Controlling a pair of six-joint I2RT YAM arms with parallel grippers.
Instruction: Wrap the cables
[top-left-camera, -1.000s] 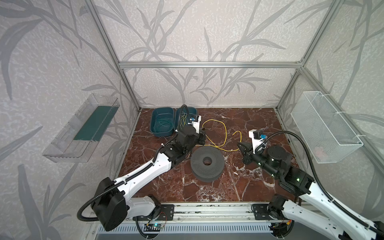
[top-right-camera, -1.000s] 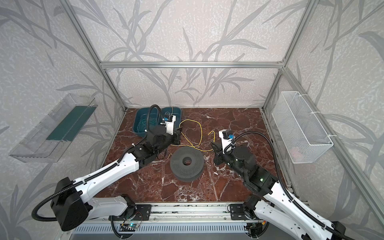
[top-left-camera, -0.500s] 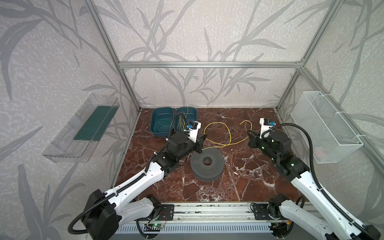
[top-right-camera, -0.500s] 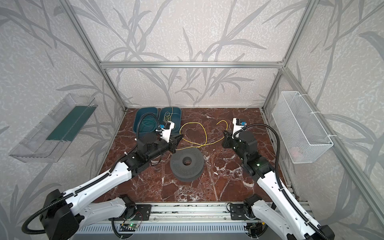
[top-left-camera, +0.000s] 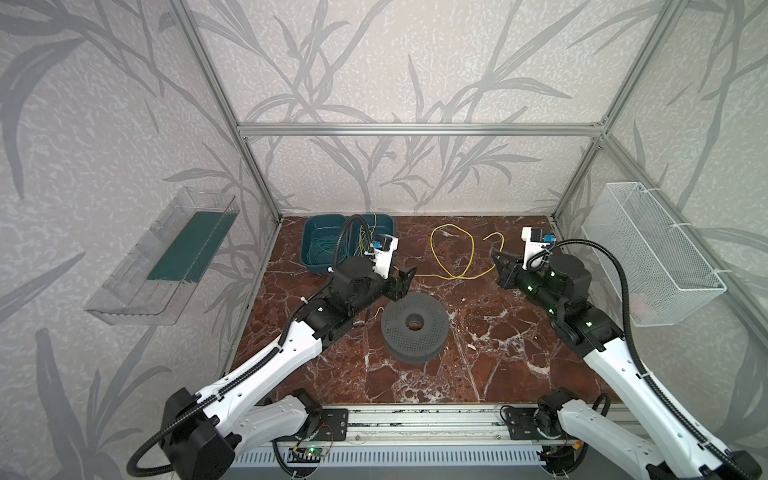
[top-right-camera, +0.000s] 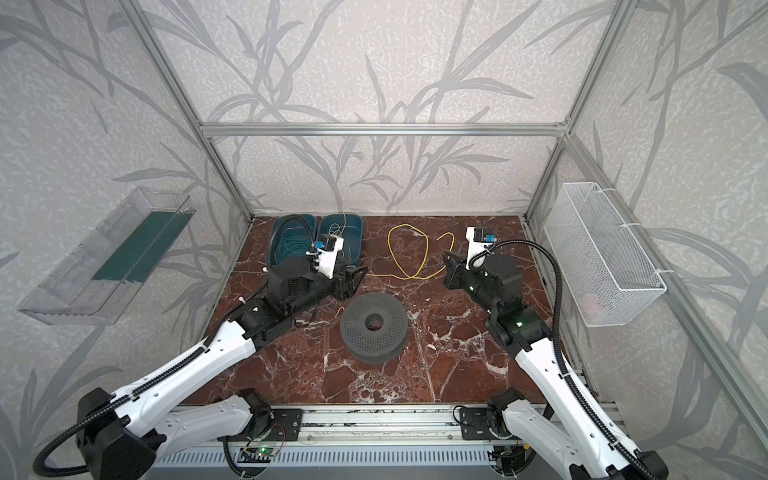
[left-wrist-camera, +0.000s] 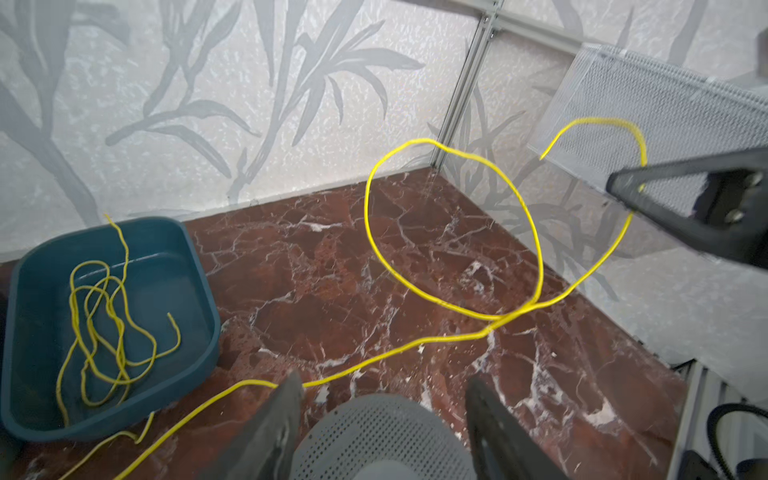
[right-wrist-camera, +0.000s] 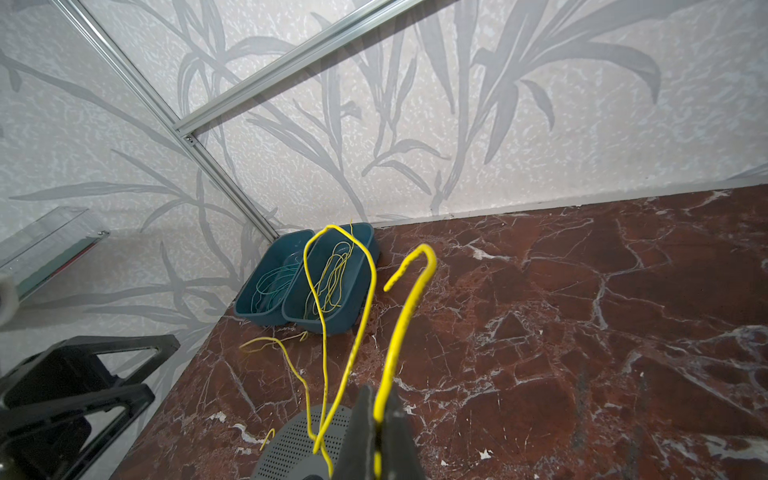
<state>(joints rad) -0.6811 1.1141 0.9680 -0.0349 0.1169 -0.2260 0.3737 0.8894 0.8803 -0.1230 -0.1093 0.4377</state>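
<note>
A yellow cable (top-left-camera: 457, 277) (top-right-camera: 409, 277) loops over the marble floor behind the grey perforated spool (top-left-camera: 415, 328) (top-right-camera: 374, 326). My right gripper (top-left-camera: 496, 259) (top-right-camera: 446, 259) is shut on the cable's end, held off the floor at the back right; in the right wrist view the cable (right-wrist-camera: 400, 332) rises from between the shut fingers of the gripper (right-wrist-camera: 376, 415). My left gripper (top-left-camera: 405, 280) (top-right-camera: 355, 278) hangs open just behind the spool's left rim. In the left wrist view nothing lies between the left gripper's (left-wrist-camera: 384, 411) fingers; the cable (left-wrist-camera: 415, 344) runs past their tips.
Two teal bins (top-left-camera: 307, 232) (top-right-camera: 274, 232) stand at the back left; one holds teal wires, the other, a bin (left-wrist-camera: 205, 316), several loose yellow cables. A white wire basket (top-left-camera: 656, 257) hangs on the right wall, a clear shelf (top-left-camera: 166, 257) on the left wall.
My left gripper has opened and barely moved from its place behind the spool's rim. The right gripper has carried the cable end backward and to the right, stretching the loop.
</note>
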